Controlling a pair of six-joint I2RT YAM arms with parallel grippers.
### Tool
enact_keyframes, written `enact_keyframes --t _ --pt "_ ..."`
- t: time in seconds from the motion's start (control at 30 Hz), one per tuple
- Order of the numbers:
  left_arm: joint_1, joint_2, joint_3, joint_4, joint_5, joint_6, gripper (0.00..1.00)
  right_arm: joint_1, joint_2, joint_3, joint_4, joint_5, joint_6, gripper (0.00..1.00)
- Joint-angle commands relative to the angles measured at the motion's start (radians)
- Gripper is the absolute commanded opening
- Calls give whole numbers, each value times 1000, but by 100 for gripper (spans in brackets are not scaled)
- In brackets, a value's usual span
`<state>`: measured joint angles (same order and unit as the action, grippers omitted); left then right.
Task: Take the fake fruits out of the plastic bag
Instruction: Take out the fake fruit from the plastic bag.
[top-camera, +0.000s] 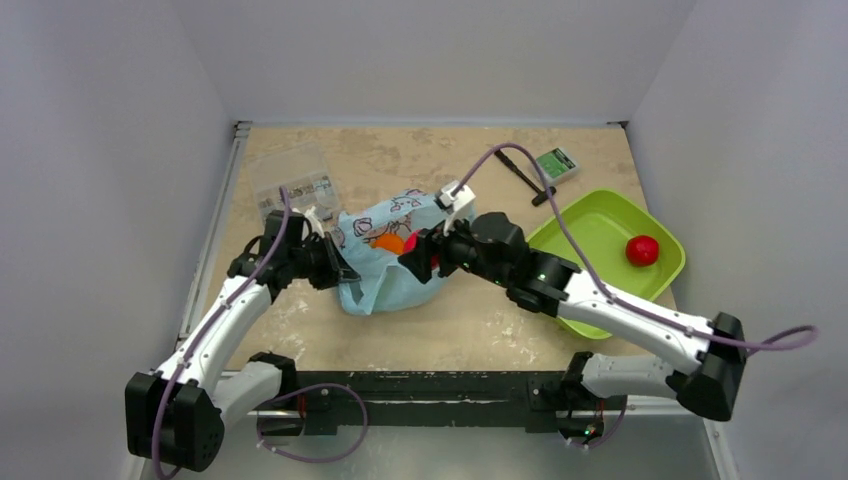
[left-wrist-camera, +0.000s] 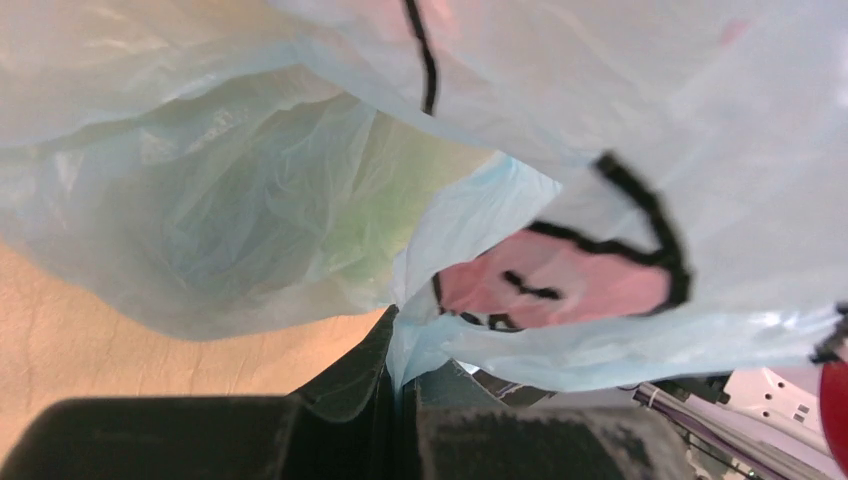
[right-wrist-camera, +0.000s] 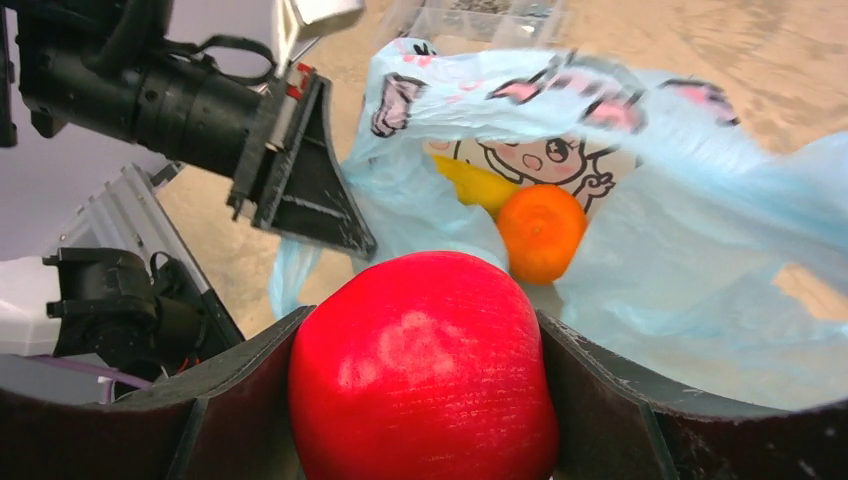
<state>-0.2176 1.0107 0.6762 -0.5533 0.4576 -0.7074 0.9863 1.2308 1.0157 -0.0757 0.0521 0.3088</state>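
Observation:
The light-blue plastic bag (top-camera: 385, 262) lies mid-table with its mouth open toward the right arm. My left gripper (top-camera: 345, 272) is shut on the bag's left edge (left-wrist-camera: 405, 330), pinching the thin film. My right gripper (top-camera: 418, 258) is shut on a bright red round fruit (right-wrist-camera: 422, 370) at the bag's mouth; it shows as a red spot in the top view (top-camera: 412, 243). Inside the bag lie an orange fruit (right-wrist-camera: 541, 232) and a yellow one (right-wrist-camera: 475, 183). The orange one shows in the top view (top-camera: 388, 241). A green tint (left-wrist-camera: 375, 200) shows through the film.
A lime-green tray (top-camera: 600, 235) stands at the right with one red fruit (top-camera: 642, 250) in it. A clear compartment box (top-camera: 292, 180) sits at the back left. A small green device (top-camera: 556, 165) and a black tool (top-camera: 525, 176) lie at the back right.

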Motion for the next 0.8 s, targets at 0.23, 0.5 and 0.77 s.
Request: enact_keyframes --t 0.23,0.5,0.77 --pt "-2 23 262 -180 -59 175 0 -2 -447 -173 -219 256 136 0" --pt "5 97 368 -161 -56 138 0 -5 -27 38 59 -329 167 0" --pt "193 108 483 -181 -16 112 0 -19 426 496 105 -811 346 0"
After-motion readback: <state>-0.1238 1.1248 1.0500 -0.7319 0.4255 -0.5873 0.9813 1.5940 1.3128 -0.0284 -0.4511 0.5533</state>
